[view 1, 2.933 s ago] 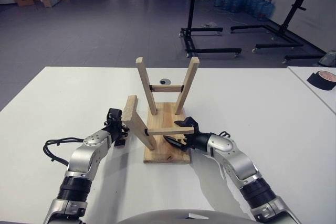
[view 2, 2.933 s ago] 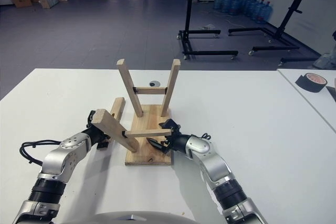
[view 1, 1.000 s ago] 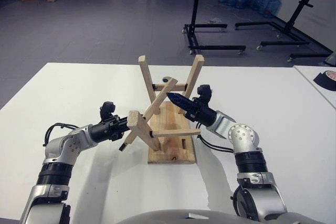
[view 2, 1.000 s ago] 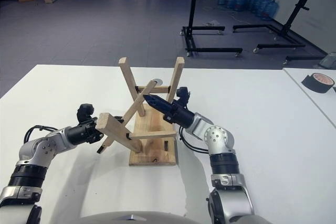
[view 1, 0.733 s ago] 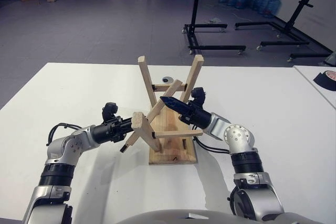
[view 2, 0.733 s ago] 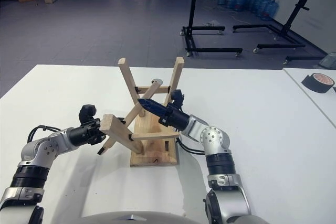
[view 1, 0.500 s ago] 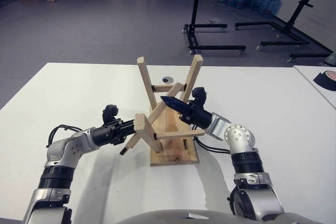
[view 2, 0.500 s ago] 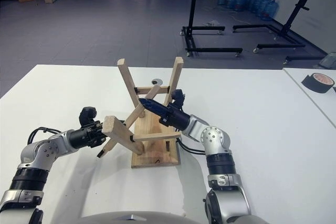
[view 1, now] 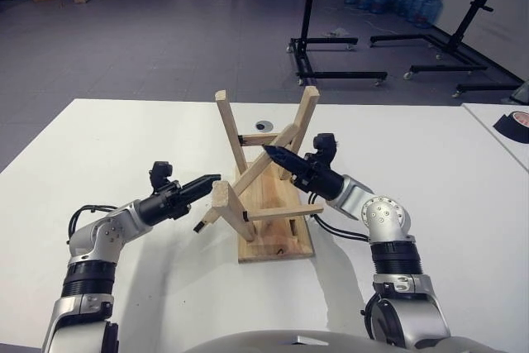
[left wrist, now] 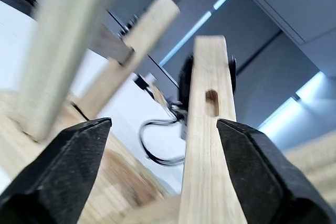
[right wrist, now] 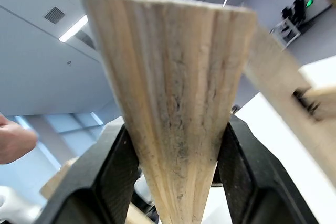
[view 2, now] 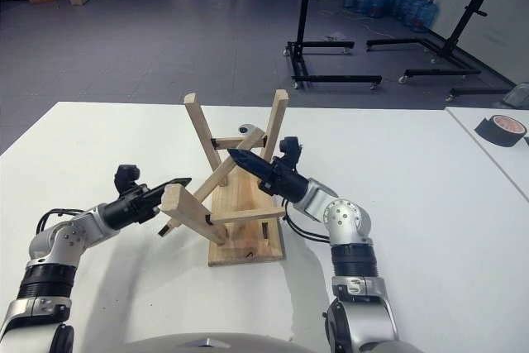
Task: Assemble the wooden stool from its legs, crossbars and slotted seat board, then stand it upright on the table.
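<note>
As the pale slotted wooden seat board (view 1: 279,241) lies flat on the white desk (view 1: 124,138), the right gripper (view 1: 274,153) clamps the loose wooden leg (view 1: 250,173), probably to seat it. Its long axis slants from the board's left side up over its far end. The left gripper (view 1: 208,200) gapes wide at the board's near-left leg (view 1: 232,212).

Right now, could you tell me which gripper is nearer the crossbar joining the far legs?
Right. The right gripper, holding the slanted leg, sits just before the crossbar; the left gripper is farther off, beside the near left leg.
</note>
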{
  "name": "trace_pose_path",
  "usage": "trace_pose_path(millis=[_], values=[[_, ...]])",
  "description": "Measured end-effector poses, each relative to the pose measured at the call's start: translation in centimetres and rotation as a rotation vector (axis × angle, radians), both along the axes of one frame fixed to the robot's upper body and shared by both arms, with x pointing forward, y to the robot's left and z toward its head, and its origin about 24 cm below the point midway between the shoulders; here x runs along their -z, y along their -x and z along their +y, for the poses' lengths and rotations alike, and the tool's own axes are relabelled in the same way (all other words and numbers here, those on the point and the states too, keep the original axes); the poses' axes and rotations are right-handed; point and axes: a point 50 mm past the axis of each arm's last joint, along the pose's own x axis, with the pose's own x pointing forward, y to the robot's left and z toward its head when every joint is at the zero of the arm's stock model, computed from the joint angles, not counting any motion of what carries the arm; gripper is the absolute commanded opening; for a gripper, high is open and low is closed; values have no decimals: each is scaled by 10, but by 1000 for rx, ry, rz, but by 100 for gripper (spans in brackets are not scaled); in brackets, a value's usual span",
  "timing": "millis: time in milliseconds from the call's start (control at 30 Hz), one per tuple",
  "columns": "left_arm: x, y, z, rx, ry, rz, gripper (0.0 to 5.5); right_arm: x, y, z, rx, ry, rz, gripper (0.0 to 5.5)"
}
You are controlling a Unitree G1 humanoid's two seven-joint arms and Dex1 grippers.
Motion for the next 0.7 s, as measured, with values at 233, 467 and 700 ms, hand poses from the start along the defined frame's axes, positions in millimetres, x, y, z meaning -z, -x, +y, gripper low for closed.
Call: trace_pose_path(millis=[233,467,700], values=[[-7,15,27,-217,-11,-42,390,-27,13,-97,235,312,-202,203],[-2,35,20,-304,-44,-48,390,-32,32,-126,142,558,-308,203],[-34,37,15,-388,-74,-182,390,-34,42,-130,45,735,-391,203]])
